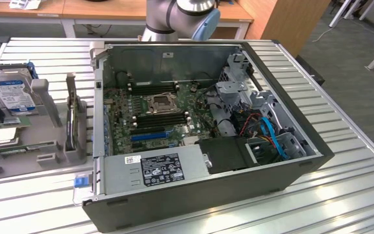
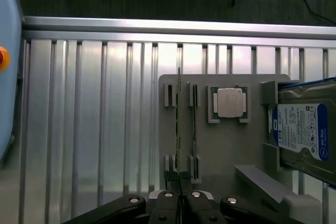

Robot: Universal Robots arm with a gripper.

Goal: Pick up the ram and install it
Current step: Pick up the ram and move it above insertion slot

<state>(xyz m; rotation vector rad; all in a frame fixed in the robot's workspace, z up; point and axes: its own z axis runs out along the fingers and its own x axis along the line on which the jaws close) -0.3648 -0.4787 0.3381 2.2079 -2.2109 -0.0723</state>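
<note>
Seen from the wrist, left to right: ribbed metal table (image 2: pixel 94 119), then the ram (image 2: pixel 178 124) held on edge above a grey holder (image 2: pixel 226 150). The gripper (image 2: pixel 178 182) is closed narrow at one end of the ram (a second stick (image 2: pixel 194 124) stands just beside). Next come the processor (image 2: pixel 229 102) and hard drive (image 2: pixel 302 132). An off-centre pinch could likely wedge the ram in its slots.

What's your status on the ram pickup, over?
Gripper shut, tips at one end of the ram. Ram held on edge above gray holder, second stick beside it. Nothing seen in the way.
</note>
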